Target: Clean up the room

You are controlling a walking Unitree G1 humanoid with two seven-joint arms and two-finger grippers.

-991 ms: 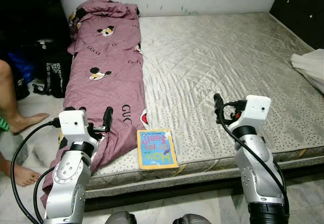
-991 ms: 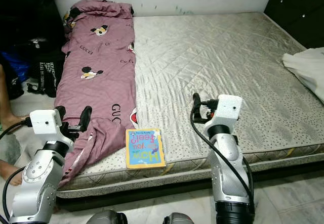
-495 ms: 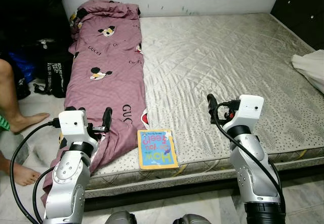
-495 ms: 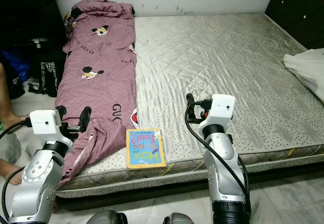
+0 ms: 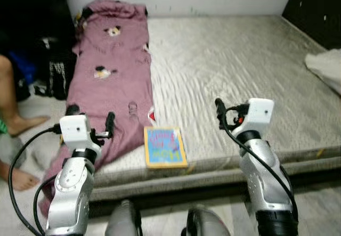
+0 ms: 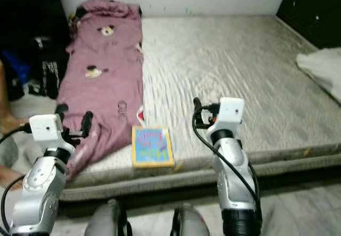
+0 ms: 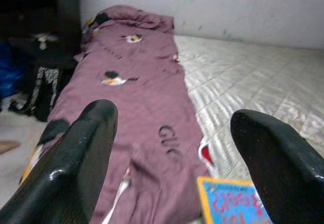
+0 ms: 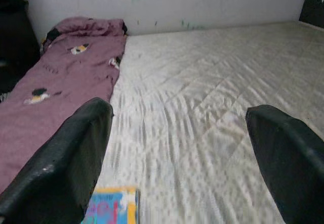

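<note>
Book (image 5: 164, 147) lying at the bed (image 5: 240, 65) near edge, at 9 o'clock of the wide-open right end effector (image 8: 177, 148), with the left end effector (image 7: 167, 148) likewise wide; the cover is best approached squarely from above.

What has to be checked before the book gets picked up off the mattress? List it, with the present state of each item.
1. Book lies flat near the mattress front edge, nothing on top of it: ok.
2. Right tool open, nothing between its fingers: ok.
3. Left tool open, nothing between its fingers: ok.
4. Purple blanket apart from the book: cannot tell, its edge runs right beside the book's left side.
5. Right tool lined up over the book: not ok, it hangs to the book's right, above bare mattress.
6. Person's leg on the floor, left of the bed, away from the book: ok.
</note>
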